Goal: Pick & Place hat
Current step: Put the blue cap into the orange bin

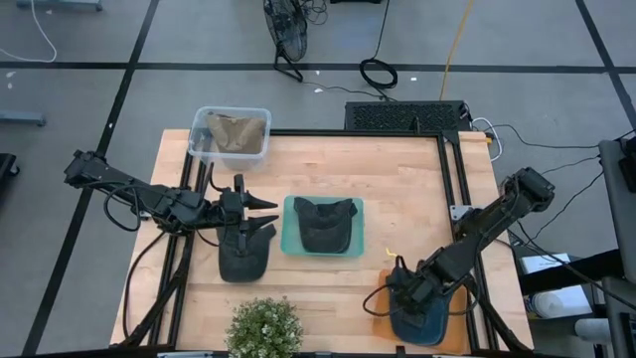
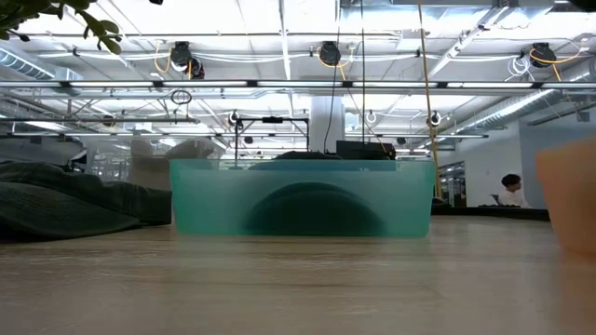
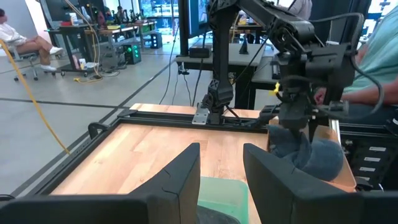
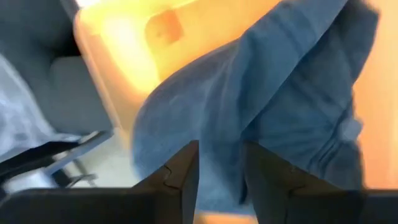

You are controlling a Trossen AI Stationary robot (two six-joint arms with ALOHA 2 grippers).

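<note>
A blue hat [image 1: 422, 320] [image 4: 292, 93] lies in an orange tray [image 1: 384, 280] at the table's near right. My right gripper [image 1: 400, 288] [image 4: 221, 165] points steeply down over it, fingers apart. My left gripper [image 1: 264, 217] [image 3: 221, 162] waits at the left, level and open, with nothing between its fingers. It stands above a dark hat [image 1: 243, 257] lying on the table. Another dark hat [image 1: 326, 224] lies in the green tray [image 1: 290, 239] at the centre. My right gripper comes at the blue hat from above, slanting down. A raised fold of its cloth [image 4: 249, 124] shows just beyond the gap between the fingers. Whether the fingers touch the hat, I cannot tell. The hat rests in the orange tray.
A clear bin [image 1: 204, 124] with a tan hat [image 1: 237, 134] stands at the far left. A potted plant [image 1: 263, 326] sits at the near edge. A black frame [image 1: 452, 169] runs along the table's right and far sides. Bare wood lies between the green tray and the orange one.
</note>
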